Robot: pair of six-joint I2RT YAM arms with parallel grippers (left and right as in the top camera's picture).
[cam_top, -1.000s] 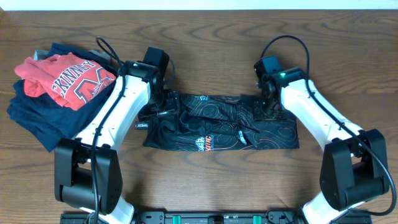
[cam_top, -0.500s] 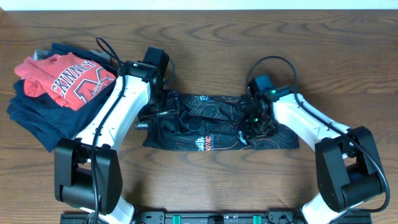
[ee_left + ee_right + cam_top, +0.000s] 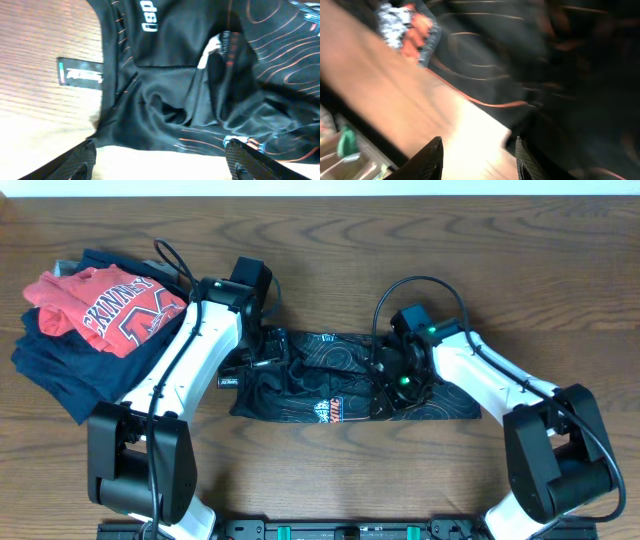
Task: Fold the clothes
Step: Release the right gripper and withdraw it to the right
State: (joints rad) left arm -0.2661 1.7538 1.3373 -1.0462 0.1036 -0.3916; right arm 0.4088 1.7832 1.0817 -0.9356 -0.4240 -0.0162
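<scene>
**A:** So, which step is in hand?

**B:** An early one, I'd judge. The black, slightly shiny garment with thin orange-and-white wavy lines [image 3: 340,375] lies stretched sideways across the middle of the brown wooden table [image 3: 330,470], rumpled at its left end, and I see no clean fold in it.

**A:** And the 2 arms?

**B:** The left gripper [image 3: 262,352] hangs over the garment's left end, fingers wide apart with nothing between them; its wrist view shows creased cloth lying beneath. The right gripper [image 3: 393,383] is low over the right half, close to the small orange, white and blue logo [image 3: 328,411]. Its fingers stand partly apart, bare wood showing in the gap, though that view is blurred.

**A:** What does the next move call for?

**B:** Probably each gripper closing on 1 edge, so the cloth can be smoothed or turned over itself. The fabric looks slippery, so a shallow pinch could slide off.
</scene>
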